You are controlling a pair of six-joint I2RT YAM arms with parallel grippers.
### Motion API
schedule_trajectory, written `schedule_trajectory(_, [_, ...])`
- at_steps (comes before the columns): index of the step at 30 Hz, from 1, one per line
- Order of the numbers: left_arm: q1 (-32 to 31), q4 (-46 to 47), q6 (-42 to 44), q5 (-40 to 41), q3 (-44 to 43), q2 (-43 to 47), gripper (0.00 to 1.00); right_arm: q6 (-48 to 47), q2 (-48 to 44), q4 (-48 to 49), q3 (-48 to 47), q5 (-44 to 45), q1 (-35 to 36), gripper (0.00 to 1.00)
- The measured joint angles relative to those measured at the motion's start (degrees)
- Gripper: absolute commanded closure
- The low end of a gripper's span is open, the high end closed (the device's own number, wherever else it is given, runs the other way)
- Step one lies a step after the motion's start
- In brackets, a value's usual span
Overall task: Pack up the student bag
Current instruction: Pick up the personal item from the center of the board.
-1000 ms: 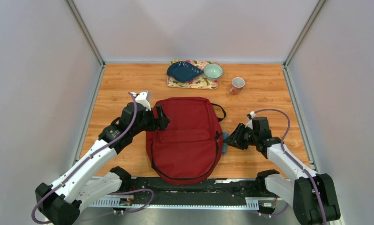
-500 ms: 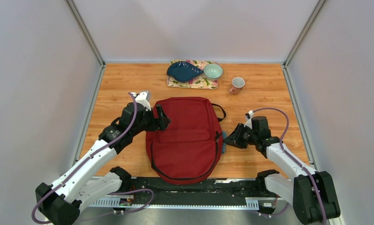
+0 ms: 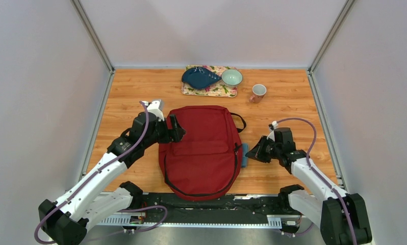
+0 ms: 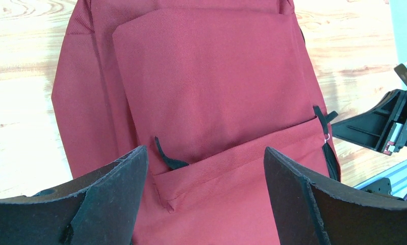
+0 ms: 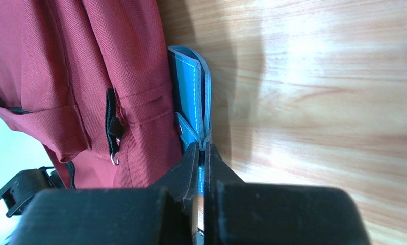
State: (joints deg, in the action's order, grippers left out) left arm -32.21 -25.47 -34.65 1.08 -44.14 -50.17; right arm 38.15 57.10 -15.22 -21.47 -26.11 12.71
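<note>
The student bag (image 3: pixel 201 148) is a large dark red backpack lying flat in the middle of the table, front pocket up. My left gripper (image 3: pixel 176 127) hovers over its upper left side. In the left wrist view that gripper (image 4: pixel 204 153) stands wide open above the pocket seam of the bag (image 4: pixel 206 76) and a black zipper pull (image 4: pixel 168 159). A small blue wallet (image 3: pixel 245 154) stands on edge against the bag's right side. My right gripper (image 3: pixel 250 153) is shut on it. The right wrist view shows the gripper (image 5: pixel 204 149) pinching the wallet (image 5: pixel 194 87) beside the bag (image 5: pixel 125 76).
At the back a floral tray (image 3: pixel 210 92) carries a dark blue dish (image 3: pixel 199 77) and a pale green bowl (image 3: pixel 232 77). A pink mug (image 3: pixel 258 92) stands to its right. Grey walls close in the table on both sides.
My right gripper's jaws have closed onto the blue wallet and the arm has shifted slightly. The left arm and the bag have not moved.
</note>
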Motion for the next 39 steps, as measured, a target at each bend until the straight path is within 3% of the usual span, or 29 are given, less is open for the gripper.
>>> schedule_trajectory(10, [0.00, 0.28, -0.04, -0.35, 0.00, 1.70, 0.09, -0.33, -15.45, -14.75, -5.97, 11.54, 0.02, 1.00])
schedule_trajectory(18, [0.00, 3.72, -0.74, -4.15, 0.09, 2.71, 0.09, -0.28, -21.20, -22.49, -16.90, 13.88, 0.02, 1.00])
schedule_trajectory(24, [0.00, 12.00, -2.84, -10.49, 2.51, 2.91, 0.09, 0.66, -21.11, -21.29, -22.73, 7.54, 0.02, 1.00])
schedule_trajectory(33, [-0.02, 32.24, -10.60, -24.63, 7.82, -4.66, 0.09, 5.79, -17.07, -12.39, -22.45, -8.22, 0.26, 1.00])
schedule_trajectory(39, [-1.31, 41.68, -13.38, -29.88, 7.87, -9.70, 0.09, 7.61, -14.71, -6.80, -22.38, -15.85, 1.46, 1.00])
